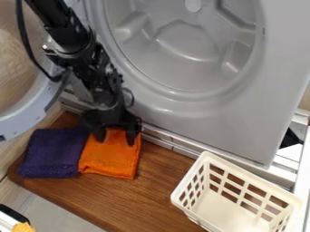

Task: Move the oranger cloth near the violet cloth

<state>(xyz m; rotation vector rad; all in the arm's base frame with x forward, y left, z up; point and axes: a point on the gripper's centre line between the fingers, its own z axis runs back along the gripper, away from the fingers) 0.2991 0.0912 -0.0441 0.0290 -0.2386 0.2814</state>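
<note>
The gripper (115, 137) hangs over the upper part of the orange cloth (110, 156), its two fingers spread apart with orange fabric showing between them. Whether the fingertips touch the cloth I cannot tell. Directly left of the orange cloth lies the folded violet cloth (53, 153), their neighbouring edges meeting or nearly so. Both cloths rest flat on the brown wooden board (151, 195). The gripper hides the orange cloth's top edge and covers the violet cloth's upper right corner.
A cream plastic basket (249, 181) stands at the lower right. Behind the board rises a grey washing machine front (187, 120) with a round opening. Its open door (24, 120) is at the left, close to the arm. An orange-yellow object (24, 227) shows at the bottom left.
</note>
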